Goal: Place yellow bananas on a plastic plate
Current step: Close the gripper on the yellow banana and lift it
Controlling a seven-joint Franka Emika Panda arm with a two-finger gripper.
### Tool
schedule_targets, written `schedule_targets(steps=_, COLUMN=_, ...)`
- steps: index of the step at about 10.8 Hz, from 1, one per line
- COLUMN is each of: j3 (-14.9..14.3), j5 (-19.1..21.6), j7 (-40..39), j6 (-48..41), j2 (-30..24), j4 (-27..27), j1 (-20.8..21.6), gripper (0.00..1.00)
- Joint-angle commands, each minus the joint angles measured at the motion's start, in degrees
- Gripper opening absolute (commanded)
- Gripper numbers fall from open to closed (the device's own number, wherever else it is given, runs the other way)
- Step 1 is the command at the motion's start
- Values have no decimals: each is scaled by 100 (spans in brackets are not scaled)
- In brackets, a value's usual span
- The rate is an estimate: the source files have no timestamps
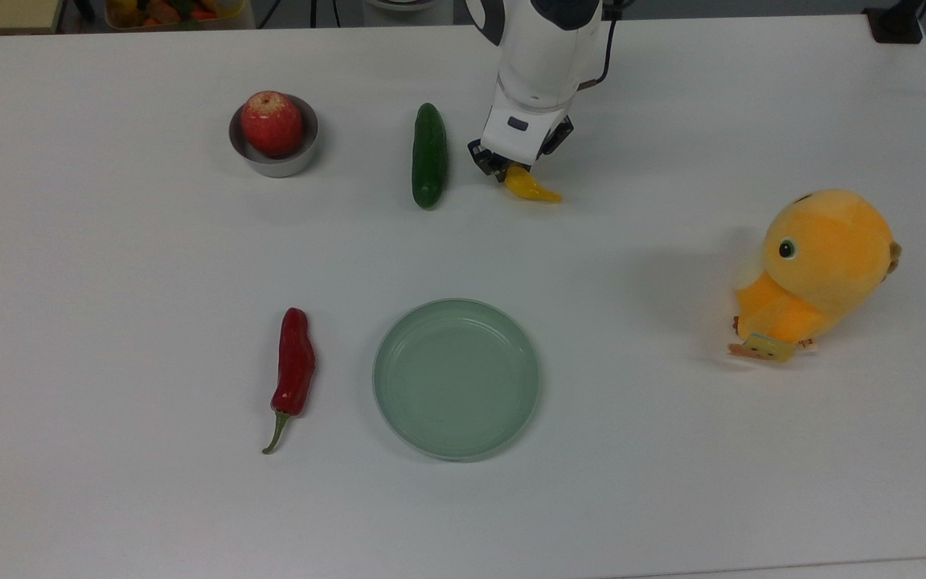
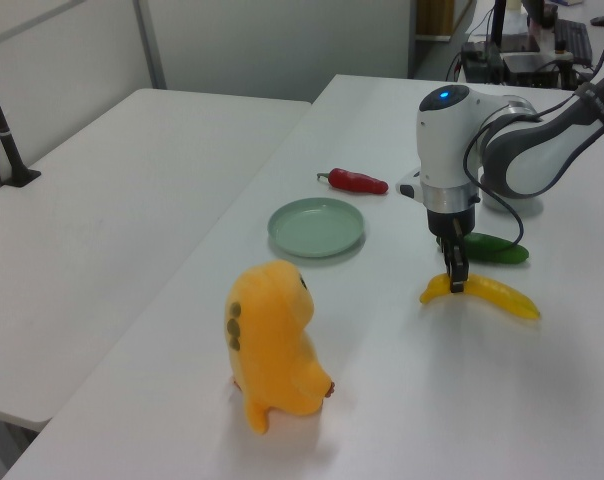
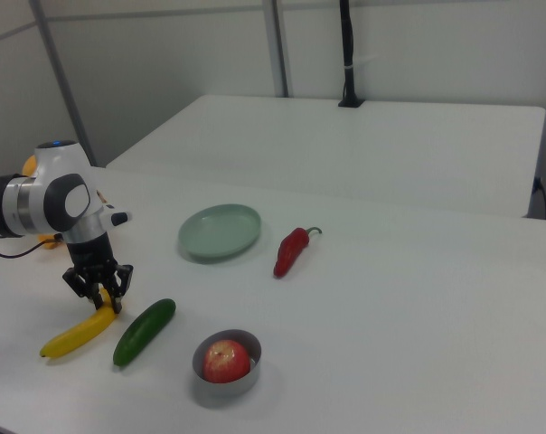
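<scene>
White worktop point(image 1: 109, 265), office partitions behind. Item: yellow banana point(image 2: 482, 293), lying flat on the worktop just beside the dark green cucumber point(image 1: 429, 154), well apart from the pale green plastic plate point(image 1: 456, 378), which holds nothing. Item: end effector point(image 2: 456, 283), lowered over the banana near one end, fingers narrowed against its sides. Step judged: securing the grasp. Advice: seat the fingers squarely across the curved body before lifting; an off-centre hold may let the long end swing or slip. Also present: red chili point(image 1: 294, 371), apple in metal bowl point(image 1: 273, 133), orange plush toy point(image 1: 819, 273).
</scene>
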Motion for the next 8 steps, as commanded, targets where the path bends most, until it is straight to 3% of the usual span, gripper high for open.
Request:
schedule_targets(steps=1, j3=1, j5=-110, j7=101, j6=27, j2=8, j4=61, j1=31, gripper=24)
schedule_targets(steps=4, j3=1, j5=-31, j7=127, j6=0, j2=-45, j4=288, j1=-21, gripper=20)
schedule_targets(steps=8, j3=-7, j5=153, j7=127, j6=-299, j2=-19, j4=1122, j1=-231, gripper=20)
